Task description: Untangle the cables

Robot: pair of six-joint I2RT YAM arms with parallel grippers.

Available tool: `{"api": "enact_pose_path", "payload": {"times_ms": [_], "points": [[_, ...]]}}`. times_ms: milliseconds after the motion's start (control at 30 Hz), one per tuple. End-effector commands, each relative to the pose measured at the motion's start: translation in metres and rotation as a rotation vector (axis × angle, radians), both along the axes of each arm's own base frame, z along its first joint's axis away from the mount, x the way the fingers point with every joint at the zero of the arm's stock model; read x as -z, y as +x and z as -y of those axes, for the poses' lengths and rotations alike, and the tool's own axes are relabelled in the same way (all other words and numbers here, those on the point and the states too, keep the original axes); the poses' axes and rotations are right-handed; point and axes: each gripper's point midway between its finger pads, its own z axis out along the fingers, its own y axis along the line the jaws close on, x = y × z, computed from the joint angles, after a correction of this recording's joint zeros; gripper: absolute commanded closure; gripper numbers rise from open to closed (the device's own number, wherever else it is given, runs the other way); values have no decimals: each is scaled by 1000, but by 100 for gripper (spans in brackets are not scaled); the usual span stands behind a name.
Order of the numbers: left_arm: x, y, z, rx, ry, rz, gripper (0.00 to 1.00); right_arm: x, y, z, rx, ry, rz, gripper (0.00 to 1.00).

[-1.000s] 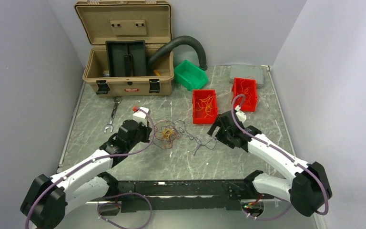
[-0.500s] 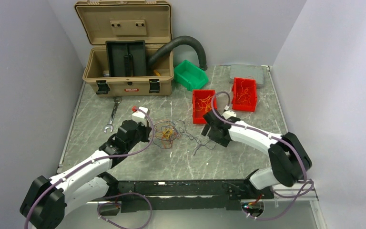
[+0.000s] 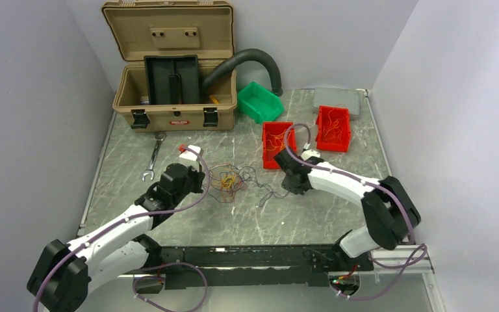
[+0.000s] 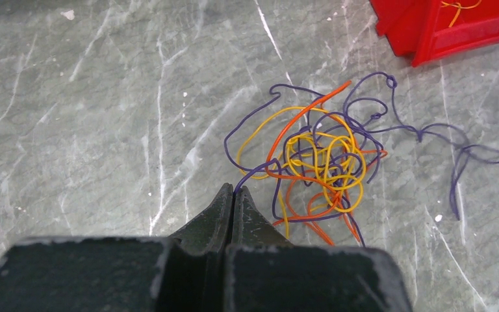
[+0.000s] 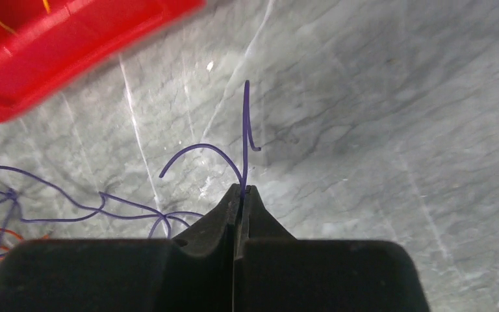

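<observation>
A knot of thin cables (image 4: 318,162), orange, yellow and purple, lies on the marble table (image 3: 188,214) in the middle (image 3: 230,181). My left gripper (image 4: 234,190) is shut, with a purple cable pinched at its tips on the knot's left edge (image 3: 203,175). A long purple cable (image 4: 455,153) trails right from the knot. My right gripper (image 5: 242,188) is shut on that purple cable (image 5: 245,130) near its free end, right of the knot (image 3: 286,184). The end curls up past the fingertips.
Two red bins (image 3: 278,144) (image 3: 333,127) holding loose wires stand behind the right gripper; one bin's corner (image 5: 52,52) is close to it. A green bin (image 3: 258,101), an open tan toolbox (image 3: 172,97), a black hose (image 3: 253,62) and a wrench (image 3: 153,156) sit further back.
The right arm moved down and its gripper went from open to shut on the purple cable's end. The left arm held still.
</observation>
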Motion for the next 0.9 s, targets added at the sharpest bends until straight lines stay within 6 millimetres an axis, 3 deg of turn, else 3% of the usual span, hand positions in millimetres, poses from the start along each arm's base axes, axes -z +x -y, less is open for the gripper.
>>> {"api": "enact_pose_path", "payload": {"times_ms": [0, 167, 300, 400, 533, 600, 667, 800, 867], "points": [[-9, 8, -18, -116, 0, 36, 100, -43, 16, 43, 86, -39, 118, 100], [-11, 10, -70, -419, 25, 56, 100, -84, 16, 120, 281, -96, 248, 100], [-13, 3, -96, -572, 9, 70, 100, -110, 8, 178, 470, -154, 347, 100], [-13, -1, -109, -645, 0, 82, 100, -129, 3, 206, 560, -172, 415, 100], [-12, -9, -133, -794, 15, 79, 100, -155, -8, 227, 679, -201, 499, 100], [-11, -16, -148, -885, 28, 50, 100, -163, -16, 232, 715, -202, 530, 100], [-11, -19, -152, -901, 50, 23, 100, -167, -4, 219, 603, -148, 574, 100], [-17, -9, -134, -783, 83, -1, 100, -158, 16, 182, 398, -3, 591, 100], [-18, -8, -132, -775, 82, -9, 100, -150, 16, 174, 366, 19, 552, 100]]}}
